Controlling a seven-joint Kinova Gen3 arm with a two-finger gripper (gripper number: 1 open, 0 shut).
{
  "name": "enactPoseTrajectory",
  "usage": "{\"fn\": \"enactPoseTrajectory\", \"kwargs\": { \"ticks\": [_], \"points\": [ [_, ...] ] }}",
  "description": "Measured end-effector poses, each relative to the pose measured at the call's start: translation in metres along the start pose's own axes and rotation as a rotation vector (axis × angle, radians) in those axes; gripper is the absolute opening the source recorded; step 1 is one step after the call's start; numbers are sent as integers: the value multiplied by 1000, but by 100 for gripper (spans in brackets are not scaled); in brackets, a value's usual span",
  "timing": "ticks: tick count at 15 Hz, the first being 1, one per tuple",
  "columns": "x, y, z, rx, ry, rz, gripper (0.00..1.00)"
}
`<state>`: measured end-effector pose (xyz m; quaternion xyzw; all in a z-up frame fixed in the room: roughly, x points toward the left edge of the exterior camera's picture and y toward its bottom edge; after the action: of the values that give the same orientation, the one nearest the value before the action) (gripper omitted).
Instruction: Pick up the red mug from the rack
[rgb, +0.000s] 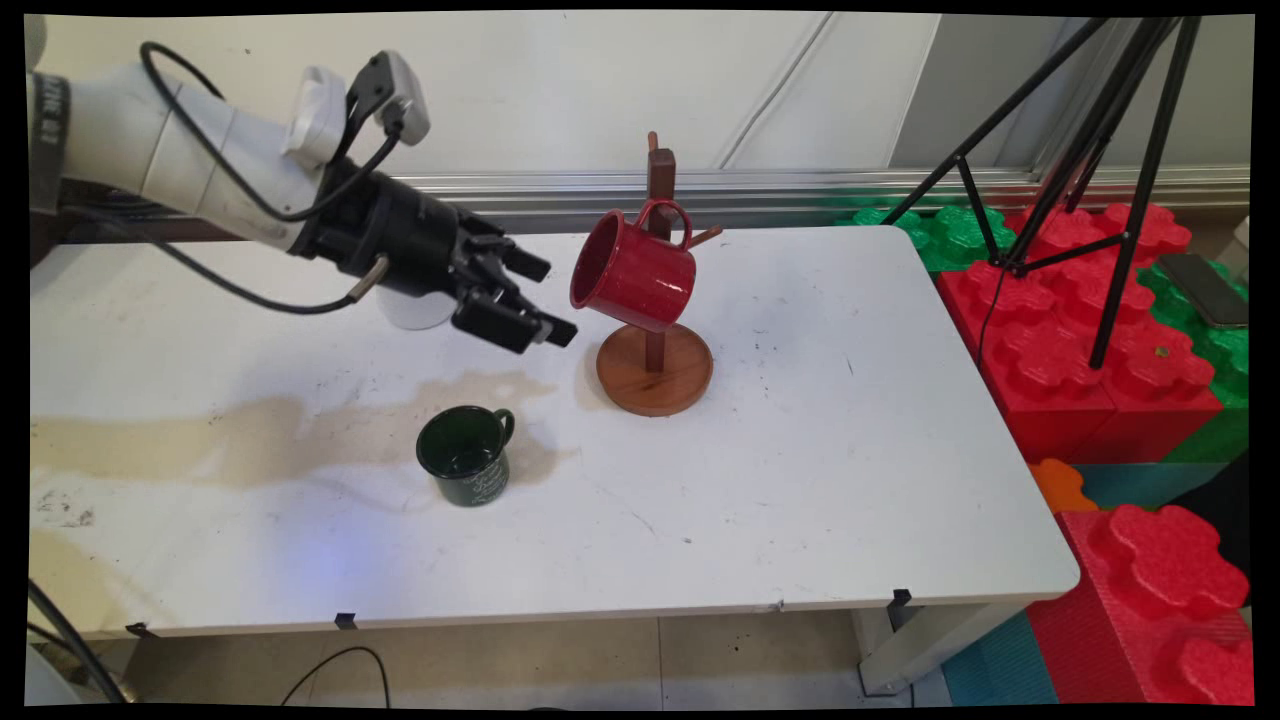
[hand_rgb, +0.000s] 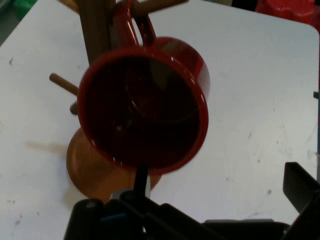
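Your white table is carrying the arm's tan shadow across its left half, with red and green foam blocks and a black tripod sitting off its right side. You are looking at the gripper hovering with its jaws spread wide and holding nothing, just left of the red mug, whose handle is hanging on a peg of the wooden mug tree. Nearer you, a dark green mug is standing upright, and a white cup is peeking from behind the hand.
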<state>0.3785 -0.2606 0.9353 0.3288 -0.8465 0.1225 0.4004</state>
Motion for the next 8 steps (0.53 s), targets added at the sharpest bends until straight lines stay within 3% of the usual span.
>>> {"fn": "enactPoseTrajectory", "kwargs": {
  "ticks": [8],
  "points": [
    [13,-9,15,-32,24,4,100]
  ]
}}
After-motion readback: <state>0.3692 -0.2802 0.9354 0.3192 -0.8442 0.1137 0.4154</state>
